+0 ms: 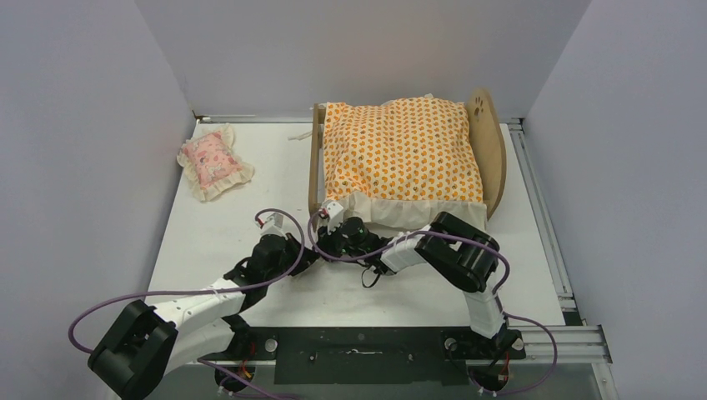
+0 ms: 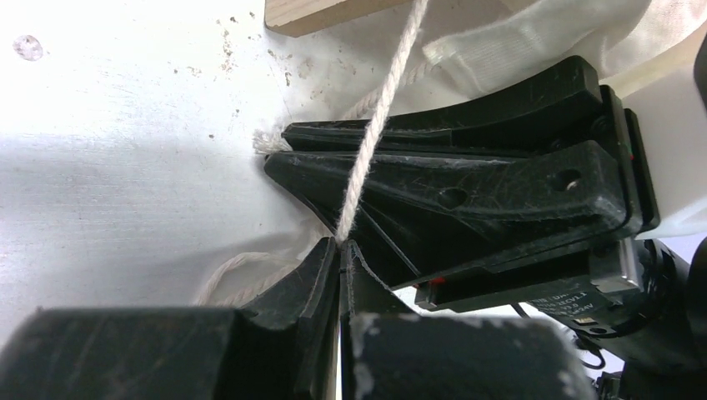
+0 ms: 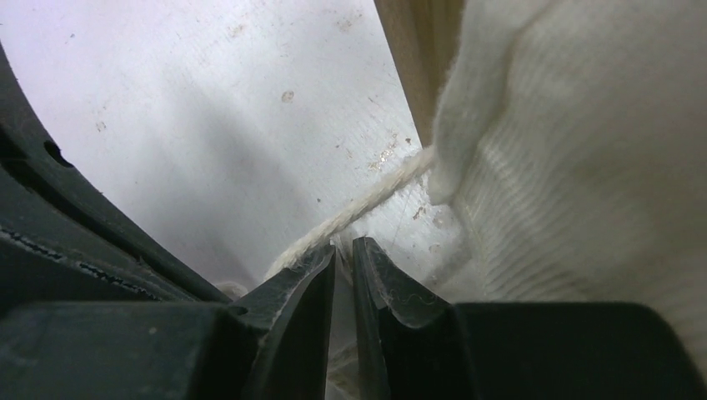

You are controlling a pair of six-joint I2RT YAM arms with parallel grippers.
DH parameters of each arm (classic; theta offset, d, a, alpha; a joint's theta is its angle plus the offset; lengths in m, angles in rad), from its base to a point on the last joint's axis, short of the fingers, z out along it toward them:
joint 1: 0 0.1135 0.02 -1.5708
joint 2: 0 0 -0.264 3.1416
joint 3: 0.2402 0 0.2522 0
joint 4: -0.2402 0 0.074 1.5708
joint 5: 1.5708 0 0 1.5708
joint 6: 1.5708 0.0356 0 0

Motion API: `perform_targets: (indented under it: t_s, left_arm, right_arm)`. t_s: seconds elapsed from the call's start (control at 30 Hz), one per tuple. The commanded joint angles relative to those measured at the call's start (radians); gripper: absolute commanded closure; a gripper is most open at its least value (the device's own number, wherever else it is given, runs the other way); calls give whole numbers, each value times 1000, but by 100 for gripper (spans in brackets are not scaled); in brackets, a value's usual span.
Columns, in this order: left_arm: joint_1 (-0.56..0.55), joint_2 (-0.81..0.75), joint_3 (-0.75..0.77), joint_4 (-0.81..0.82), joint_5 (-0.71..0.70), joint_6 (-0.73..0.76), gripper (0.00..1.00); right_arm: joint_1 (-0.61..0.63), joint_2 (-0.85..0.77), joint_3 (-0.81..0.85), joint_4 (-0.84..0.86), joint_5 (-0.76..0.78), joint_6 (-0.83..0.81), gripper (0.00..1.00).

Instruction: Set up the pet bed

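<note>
The pet bed [image 1: 490, 142] stands at the back of the table, its paw-print headboard on the right and its low footboard [image 1: 315, 162] on the left. The orange-patterned cushion [image 1: 400, 150] lies on it and hides the striped base. My left gripper [image 1: 307, 250] and right gripper [image 1: 327, 237] meet at the bed's near left corner. In the left wrist view, my left gripper [image 2: 342, 243] is shut on a taut white cord [image 2: 375, 125]. In the right wrist view, my right gripper [image 3: 343, 248] is slightly open at a white cord [image 3: 367, 200] that runs from the cushion's white hem [image 3: 567, 167].
The small pink frilled pillow [image 1: 215, 160] lies at the back left of the white table [image 1: 250, 217]. Grey walls close in the table on the left, back and right. The right gripper's black fingers [image 2: 467, 192] fill the left wrist view, close in front of my left jaws.
</note>
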Motion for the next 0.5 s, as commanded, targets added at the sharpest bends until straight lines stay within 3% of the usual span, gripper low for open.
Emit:
perform_targets:
  t_s: [0.0,0.23,0.4,0.47]
  left_arm:
    - [1,9,10,41,43,20,100]
    - [2,-3,17,29,43,16,100]
    - [5,-5,21,20,43,19,100]
    - [7,0,21,21,43,19,100]
  right_arm:
    - [-16,-37,-69,138,-40,28,81]
    - [-91,-15,-166,369,-139,274,59]
    - [-114,11,-180,454,-161,426,60]
    - [-114,15,-171,444,-159,461,65]
